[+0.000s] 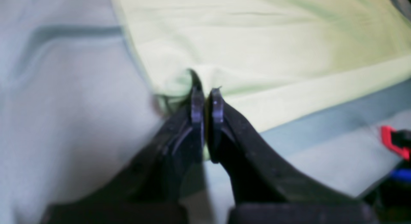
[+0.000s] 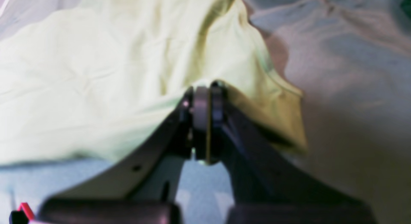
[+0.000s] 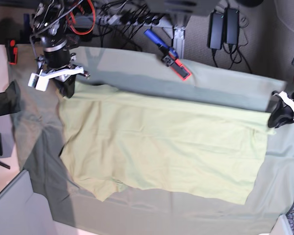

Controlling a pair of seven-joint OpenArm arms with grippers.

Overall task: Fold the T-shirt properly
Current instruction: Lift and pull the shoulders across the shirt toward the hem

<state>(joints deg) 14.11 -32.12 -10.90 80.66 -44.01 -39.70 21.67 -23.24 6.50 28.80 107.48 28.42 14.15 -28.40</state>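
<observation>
Both grippers, left gripper [image 1: 205, 99] and right gripper [image 2: 205, 95], were clamped on T-shirt [image 3: 161, 147] corners; it lay spread over the surface [image 3: 225, 83]. Thin pinches looked likely to slip if pulled unevenly.

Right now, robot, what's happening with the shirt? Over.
Left gripper shut on T-shirt corner. Right gripper shut on opposite corner. Shirt spread over table cloth. Nothing in the way.

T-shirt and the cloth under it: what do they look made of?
T-shirt: thin matte woven or knit fabric, probably cotton; it creases softly and bunches at the right gripper. Table cloth: duller grey-green fabric, matte, lying in loose folds; fibre unclear.
</observation>
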